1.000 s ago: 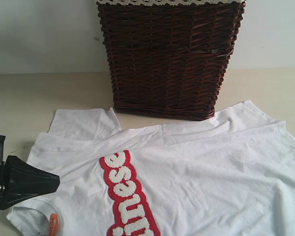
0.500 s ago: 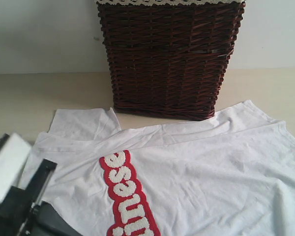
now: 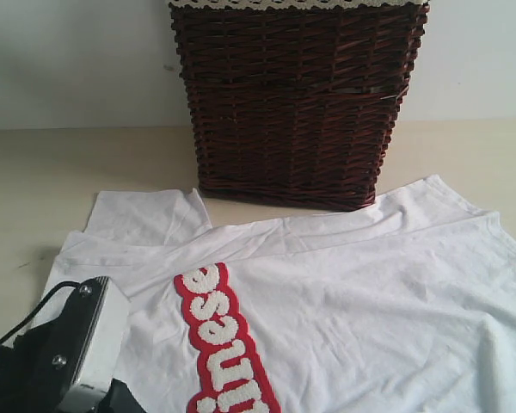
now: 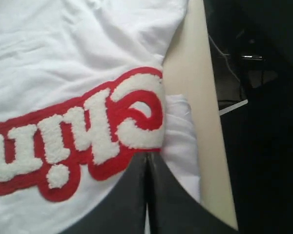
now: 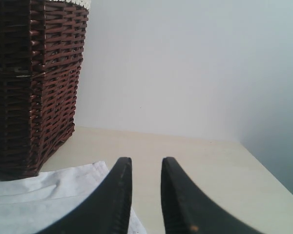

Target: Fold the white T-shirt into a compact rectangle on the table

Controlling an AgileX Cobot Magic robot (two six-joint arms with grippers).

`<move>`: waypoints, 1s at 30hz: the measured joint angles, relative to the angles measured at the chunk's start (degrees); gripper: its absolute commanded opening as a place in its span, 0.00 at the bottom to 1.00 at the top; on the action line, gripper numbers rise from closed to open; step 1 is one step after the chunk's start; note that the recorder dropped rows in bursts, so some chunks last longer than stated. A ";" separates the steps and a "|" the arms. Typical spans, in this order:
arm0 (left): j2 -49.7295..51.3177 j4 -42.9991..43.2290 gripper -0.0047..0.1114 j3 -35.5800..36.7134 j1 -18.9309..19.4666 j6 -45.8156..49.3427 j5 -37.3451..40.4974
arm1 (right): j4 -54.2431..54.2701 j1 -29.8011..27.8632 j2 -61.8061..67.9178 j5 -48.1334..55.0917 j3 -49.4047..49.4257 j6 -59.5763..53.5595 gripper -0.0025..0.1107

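The white T-shirt (image 3: 370, 292) lies spread on the table (image 3: 34, 172), its red band of white lettering (image 3: 224, 344) running toward the front edge. My left arm's wrist (image 3: 69, 344) hangs over the shirt's front-left part and hides the collar. In the left wrist view my left gripper (image 4: 147, 157) is shut, its tips at the end of the red band (image 4: 78, 136), with nothing visible between them. My right gripper (image 5: 145, 163) is open and empty, above the bare table (image 5: 195, 161) beside a corner of the shirt (image 5: 44, 190). It is outside the exterior view.
A tall dark brown wicker basket (image 3: 297, 103) stands at the back, touching the shirt's far edge, and shows again as the basket (image 5: 29, 83). The table's edge (image 4: 212, 146) runs close by the left gripper, with dark floor and cables beyond. A pale wall stands behind.
My left arm has swung in over the shirt's front-left corner; the black finger seen there before has left the view and the wrist now covers the collar tag. The shirt lies unchanged.
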 measured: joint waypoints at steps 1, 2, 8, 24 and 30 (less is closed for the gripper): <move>0.00 -0.13 0.04 0.13 -0.55 1.48 0.02 | 0.00 0.00 0.00 0.00 0.00 0.00 0.23; 0.00 -0.13 0.04 0.65 -1.30 3.15 0.02 | 0.00 0.00 0.00 0.00 0.00 0.00 0.23; 0.33 -0.22 0.04 5.37 -7.66 15.70 -0.34 | 0.00 0.00 0.00 0.00 0.00 0.00 0.23; 6.50 -1.19 0.48 6.24 -8.49 27.10 11.97 | 0.00 0.00 0.00 0.00 0.00 0.00 0.23; 9.22 -3.26 0.18 6.24 -8.49 27.92 12.82 | 0.00 0.00 0.00 0.00 0.00 0.00 0.23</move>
